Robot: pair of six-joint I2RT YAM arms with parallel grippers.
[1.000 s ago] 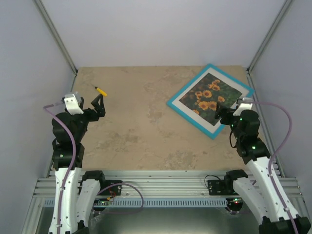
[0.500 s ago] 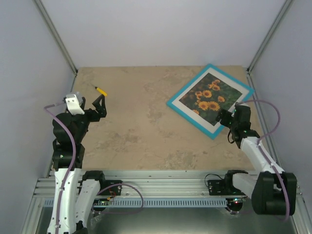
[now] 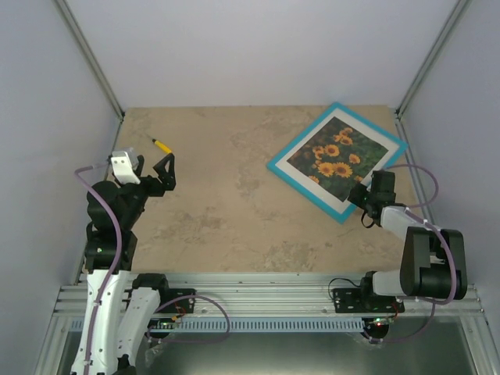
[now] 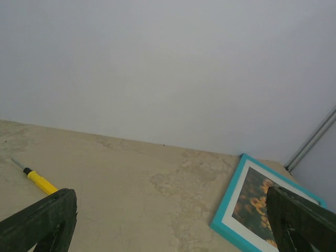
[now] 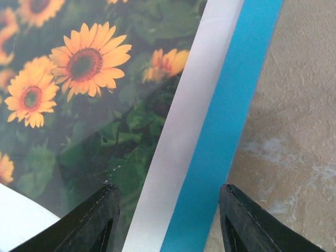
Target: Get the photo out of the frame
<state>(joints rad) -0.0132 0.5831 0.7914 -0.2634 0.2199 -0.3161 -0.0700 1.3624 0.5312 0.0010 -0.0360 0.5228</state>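
A: What's held in what?

B: The frame lies flat on the table, upper right of the top view, turned diamond-wise. The photo sits inside it w/ a white mat round it. Sunflowers face up.

A: Right claw?

B: The right gripper is low at the frame's lower-right edge. In the wrist view its fingers stand apart over the mat and the blue border, one tip over the photo side, the other over the table side. Nothing pinched that I can see; can't tell if the tips touch.

A: Left?

B: The left gripper is spread wide, mid-left, holding nothing. A yellow screwdriver lies just above it on the table.

A: Vs. a sec ago?

B: The right arm has folded down: forearm now low, elbow back near its base. The left claw nudged slightly right. Frame, photo and screwdriver are where they were.
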